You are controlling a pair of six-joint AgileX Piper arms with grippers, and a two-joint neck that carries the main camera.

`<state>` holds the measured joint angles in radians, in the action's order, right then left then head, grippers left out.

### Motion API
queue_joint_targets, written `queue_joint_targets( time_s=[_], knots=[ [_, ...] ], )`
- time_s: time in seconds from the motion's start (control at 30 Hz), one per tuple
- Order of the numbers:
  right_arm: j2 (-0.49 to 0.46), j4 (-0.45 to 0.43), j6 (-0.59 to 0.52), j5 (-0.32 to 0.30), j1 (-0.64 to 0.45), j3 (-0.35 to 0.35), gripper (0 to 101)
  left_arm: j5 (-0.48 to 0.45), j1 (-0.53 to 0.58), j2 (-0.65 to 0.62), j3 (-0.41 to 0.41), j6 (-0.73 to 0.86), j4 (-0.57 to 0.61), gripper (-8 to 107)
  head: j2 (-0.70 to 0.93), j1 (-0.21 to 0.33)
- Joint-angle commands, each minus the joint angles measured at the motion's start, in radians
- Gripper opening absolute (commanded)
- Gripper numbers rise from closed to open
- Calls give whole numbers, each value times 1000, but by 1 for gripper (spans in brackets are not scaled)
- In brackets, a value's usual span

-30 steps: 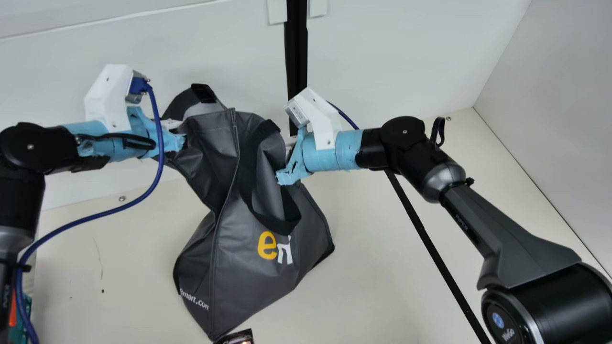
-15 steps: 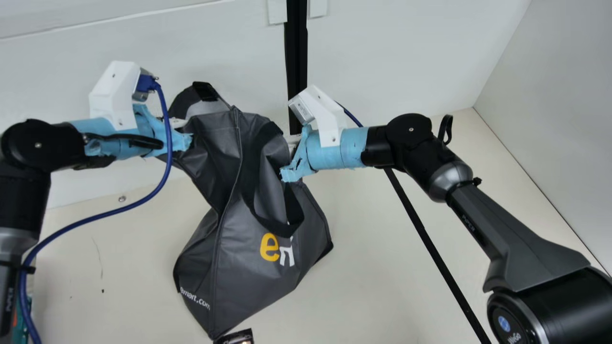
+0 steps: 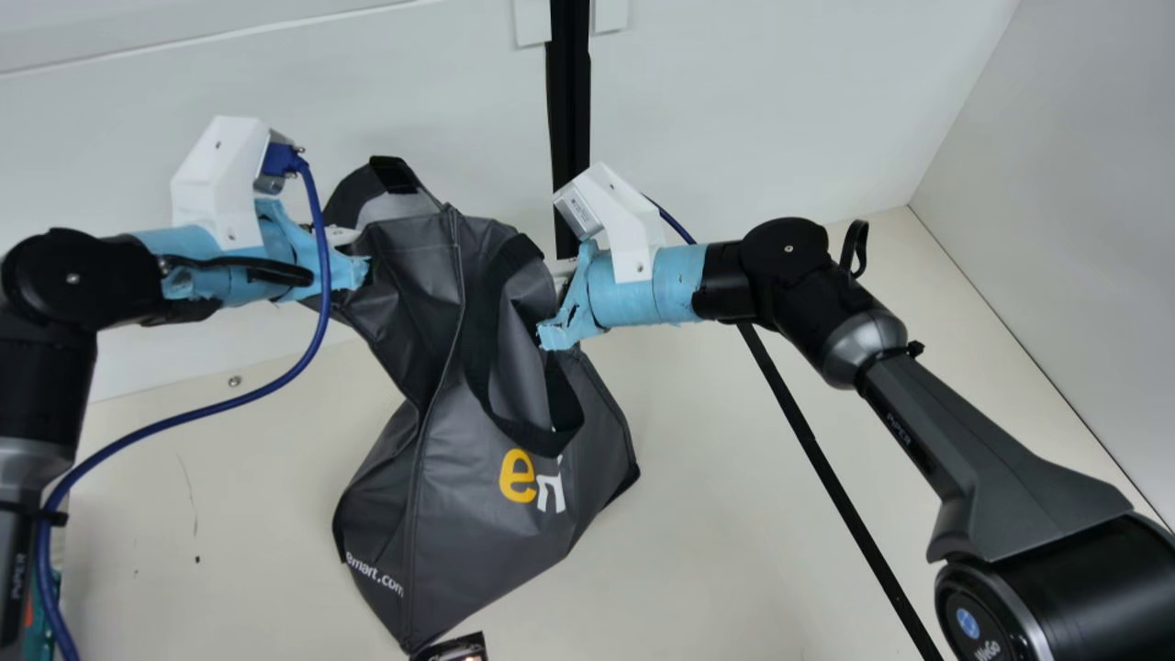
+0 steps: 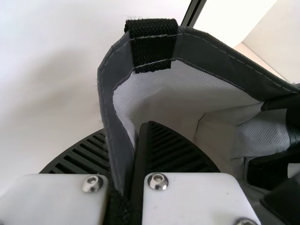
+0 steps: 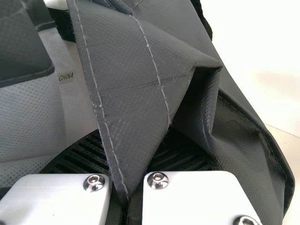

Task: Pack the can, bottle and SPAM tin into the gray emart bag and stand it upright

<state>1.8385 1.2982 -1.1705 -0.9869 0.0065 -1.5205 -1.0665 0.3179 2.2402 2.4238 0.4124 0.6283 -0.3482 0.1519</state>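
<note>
My left tool (image 3: 345,272) has the bag (image 3: 496,532) by its rim; in my left wrist view the tool (image 4: 126,136) pinches that rim between its ribbed fingers (image 4: 176,157), one on the pale lining (image 4: 164,91) and the other on the outer side. A black tab (image 4: 153,44) is stitched over the rim near that grip. My right tool (image 3: 571,312) is closed on the opposite side of the bag's top, and in my right wrist view the stitched gray cloth narrows to a fold between its fingers (image 5: 187,152).

The bag sits on the worktop (image 3: 716,514), left of its middle, its upper part in front of the back wall (image 3: 413,87). It is up but twisted, the sides creased and drawn in under my two grips, the mouth open. A black handle (image 3: 475,353) loops down its front above yellow and white lettering.

Just beside the bag's lowest corner lies a small dark thing (image 3: 450,650), cut off by the view's edge; I can't tell what it is. At the worktop's left edge is something green and orange (image 3: 39,629), partly behind my blue cable (image 3: 197,413).
</note>
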Motion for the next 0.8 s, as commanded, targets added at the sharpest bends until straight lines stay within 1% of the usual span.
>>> queue_joint_targets(
  time_s=[0.0,0.2,0.23,0.33,0.53,0.77],
  knots=[
    [0,0,0,0,0,0,0,0,0,0,0,0,0,12,-1,23],
    [0,-2,0,-1,0,0,0,0,0,0,0,0,0,32,-1,23],
    [0,-2,0,-2,0,0,0,30,5,-56,-90,17,7,35,-1,23],
    [0,-3,0,-3,0,0,0,39,2,-74,-114,30,18,45,-1,23],
    [0,-3,0,-5,0,0,0,79,-14,-165,-238,99,75,65,-1,23],
    [0,0,0,-12,0,0,0,110,-49,-286,-386,217,187,89,-1,23]
  ],
)
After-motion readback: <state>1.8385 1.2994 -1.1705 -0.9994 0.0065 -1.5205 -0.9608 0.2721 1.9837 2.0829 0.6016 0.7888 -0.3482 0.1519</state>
